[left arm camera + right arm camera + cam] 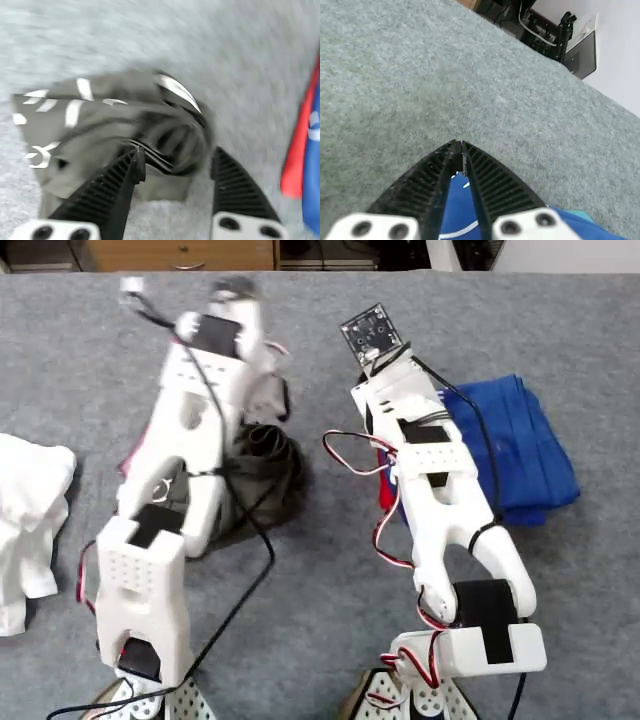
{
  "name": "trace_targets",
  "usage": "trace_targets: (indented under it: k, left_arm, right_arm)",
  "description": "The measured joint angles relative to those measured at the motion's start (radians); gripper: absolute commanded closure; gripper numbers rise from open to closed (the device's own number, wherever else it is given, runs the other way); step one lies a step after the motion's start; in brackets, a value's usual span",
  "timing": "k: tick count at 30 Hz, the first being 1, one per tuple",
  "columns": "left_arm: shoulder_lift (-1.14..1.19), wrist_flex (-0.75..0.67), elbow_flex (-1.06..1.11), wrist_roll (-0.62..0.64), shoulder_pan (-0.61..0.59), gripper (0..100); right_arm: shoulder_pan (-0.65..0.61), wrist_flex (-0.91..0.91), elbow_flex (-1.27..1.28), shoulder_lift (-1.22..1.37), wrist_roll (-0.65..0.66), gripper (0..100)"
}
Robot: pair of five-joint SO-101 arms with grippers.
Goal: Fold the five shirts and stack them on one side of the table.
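Left gripper (178, 155): jaws apart, one black ribbed finger (117, 185) on each side of a bunched fold of the dark shirt; the pictures do not show for sure whether they touch the cloth.
Dark shirt (262, 468): crumpled in a heap on the table, partly under the left arm near the table's middle. In the left wrist view it is grey-black with white markings (95, 125).
Right gripper (461, 146): fingers pressed together tip to tip, pointing out over bare table, with blue cloth directly under it. Whether any cloth is pinched cannot be told.
Blue shirt (515, 450): a rumpled, roughly folded pile on the right side of the table, its left edge hidden under the right arm. It also shows below the right gripper in the right wrist view (455, 212).
Red shirt (386, 490): a narrow strip shows from under the right arm, just beside the blue shirt on the side facing the dark one. In the left wrist view it lies against the blue cloth (299, 150).
White shirt (28, 525): bunched up at the far left edge of the table, well apart from the others.
Table (320, 610): covered in grey carpet-like fabric.
Behind the table: a wooden drawer front (180, 254).
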Motion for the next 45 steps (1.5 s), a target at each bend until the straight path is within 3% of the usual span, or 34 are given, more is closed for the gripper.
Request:
trace_targets:
  k: [5, 12, 21, 28, 36, 45]
  left_arm:
    - [-0.031, 0.003, -0.083, -0.002, -0.230, 97]
    - [-0.097, 0.009, -0.038, -0.092, -0.629, 98]
    - [-0.100, 0.009, 0.195, -0.250, -0.928, 98]
    - [-0.100, -0.052, 0.342, -0.358, -1.082, 98]
    - [-0.100, -0.055, 0.388, -0.416, -1.134, 98]
    - [-0.100, -0.054, 0.388, -0.416, -1.134, 98]
  right_arm:
    - [-0.015, 0.215, -0.106, 0.000, 0.075, 99.4]
    - [-0.216, 0.726, -0.433, 0.020, 0.230, 99.4]
    - [-0.506, 1.252, -0.980, 0.333, 0.272, 99.4]
    - [-0.671, 1.401, -1.473, 0.707, 0.272, 99.4]
    - [-0.750, 1.514, -1.973, 1.049, 0.272, 99.4]
    - [-0.721, 1.564, -2.042, 1.145, 0.272, 99.4]
